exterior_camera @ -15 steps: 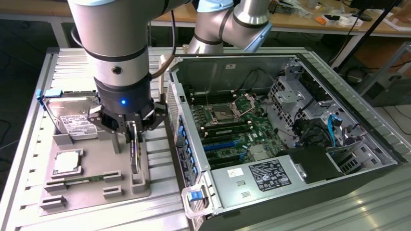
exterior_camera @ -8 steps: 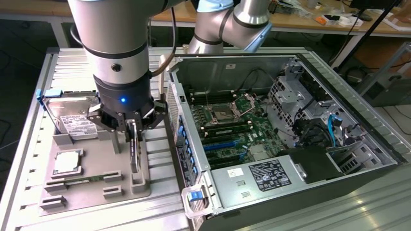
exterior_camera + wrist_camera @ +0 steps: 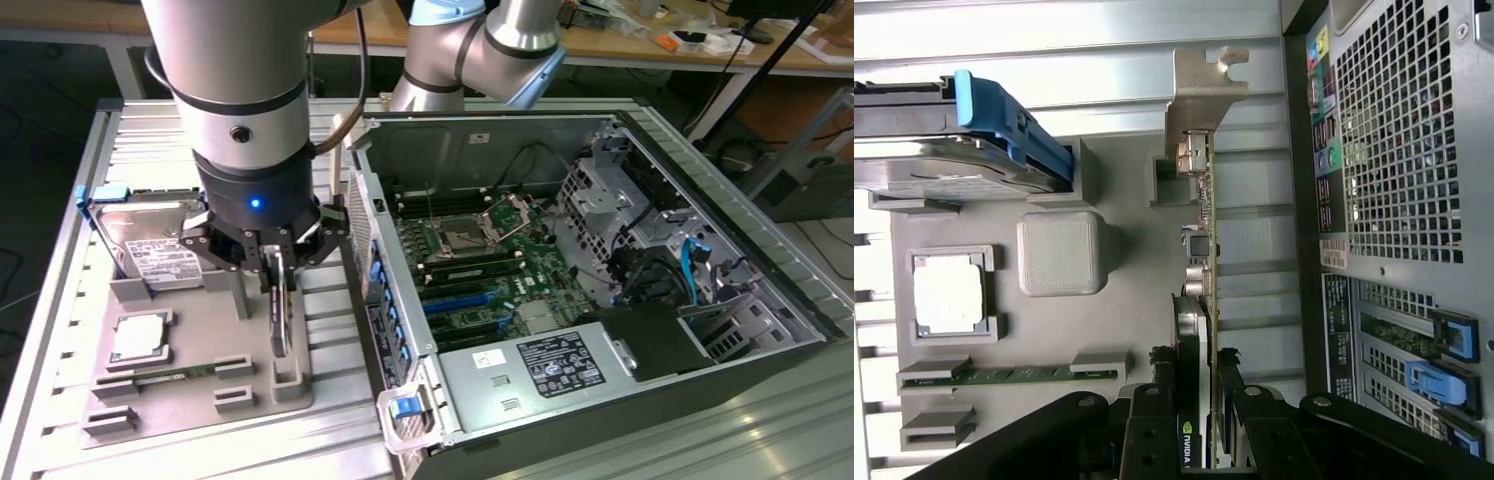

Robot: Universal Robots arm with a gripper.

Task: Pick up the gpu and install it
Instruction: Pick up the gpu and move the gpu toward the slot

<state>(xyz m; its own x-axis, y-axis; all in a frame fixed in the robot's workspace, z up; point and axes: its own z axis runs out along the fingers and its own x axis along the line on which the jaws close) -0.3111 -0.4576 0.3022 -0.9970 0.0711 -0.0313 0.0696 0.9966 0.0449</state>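
You've got the gripper [image 3: 278,265] pinching the gpu [image 3: 280,322], card upright above the grey tray [image 3: 200,405] beside the PC case [image 3: 400,400]

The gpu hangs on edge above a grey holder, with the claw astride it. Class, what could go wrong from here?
The claw pinches the gpu by its upper edge, so it might tilt or slip. Its bracket end hangs clear of the posts of the grey holder but could snag. The computer case stands close beside, so the card might knock its wall.
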